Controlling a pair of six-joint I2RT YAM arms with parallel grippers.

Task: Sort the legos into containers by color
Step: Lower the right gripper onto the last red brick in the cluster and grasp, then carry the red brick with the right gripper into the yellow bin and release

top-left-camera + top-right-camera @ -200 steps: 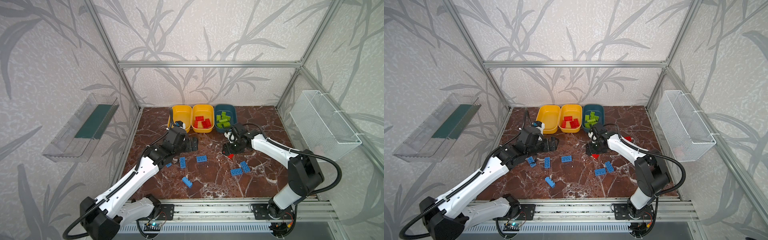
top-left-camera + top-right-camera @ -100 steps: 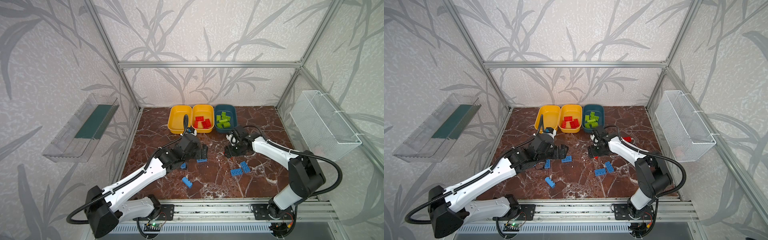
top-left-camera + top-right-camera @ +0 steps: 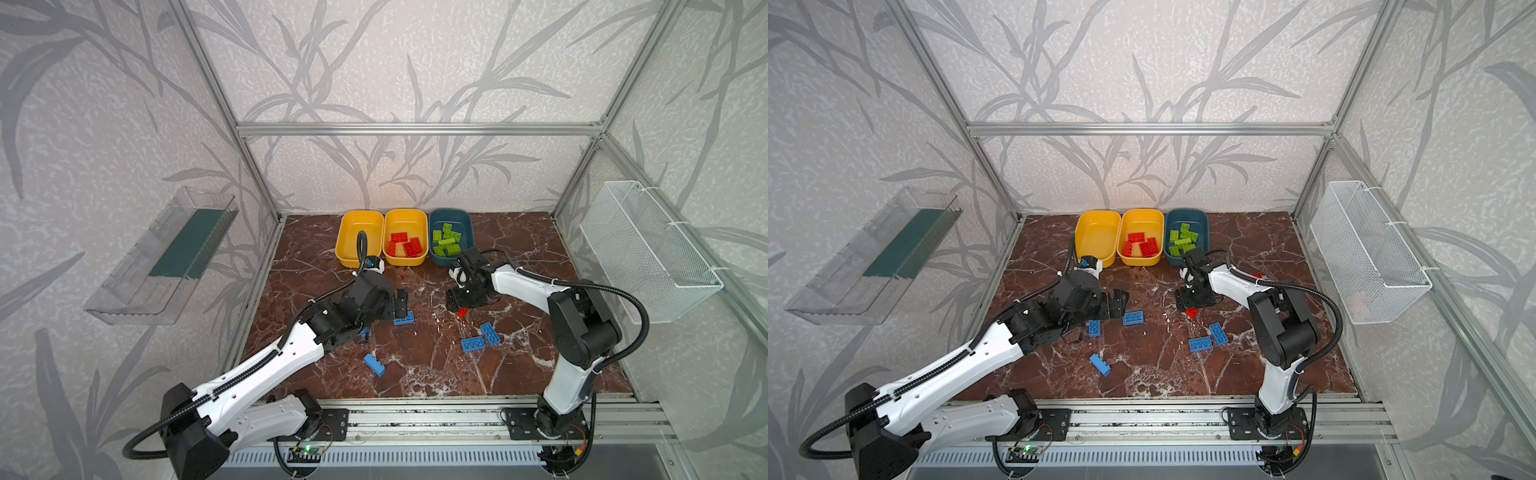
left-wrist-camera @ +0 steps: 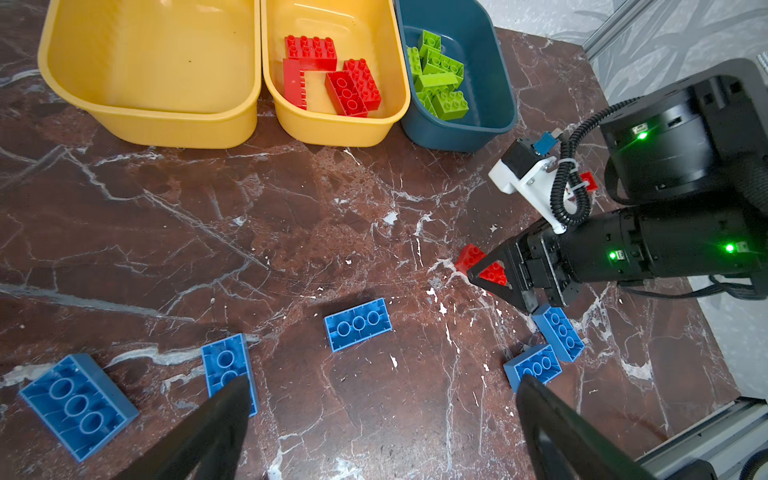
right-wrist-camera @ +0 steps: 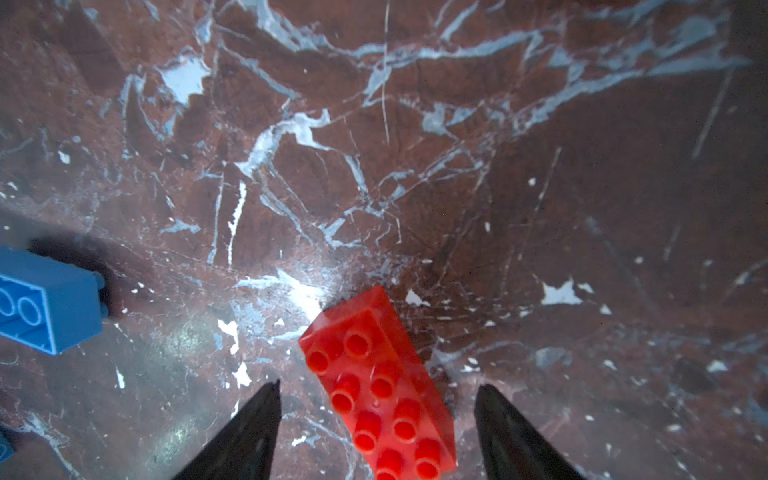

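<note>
1. Left gripper (image 4: 382, 386): jaws spread wide, nothing between them. Within the last second its arm has edged a little farther from the empty yellow rounded plastic tub (image 4: 166, 129). It now hangs over the loose blue studded plastic bricks (image 3: 1200, 344); the nearest blue brick (image 4: 357, 325) lies hollow side up, just ahead of the fingers.
2. Right gripper (image 5: 376, 388): jaws part-spread, astride a red studded plastic brick (image 5: 386, 407). A gap shows on each side, so no pinch yet; it has come down a little over that second.
3. Sorted so far: red bricks (image 4: 349, 89) in the middle yellow plastic tub (image 4: 332, 133); lime green bricks (image 4: 440, 70) in the dark teal plastic tub (image 4: 453, 137).
4. Still loose on the red-brown marble tabletop (image 4: 291, 216): six blue; the straddled red; a second red brick (image 4: 588, 180) beyond the right arm.
5. Reading: both arms look set to pick; blue is probably bound for the empty tub. The red lies skewed to the jaws and may twist on closing.
</note>
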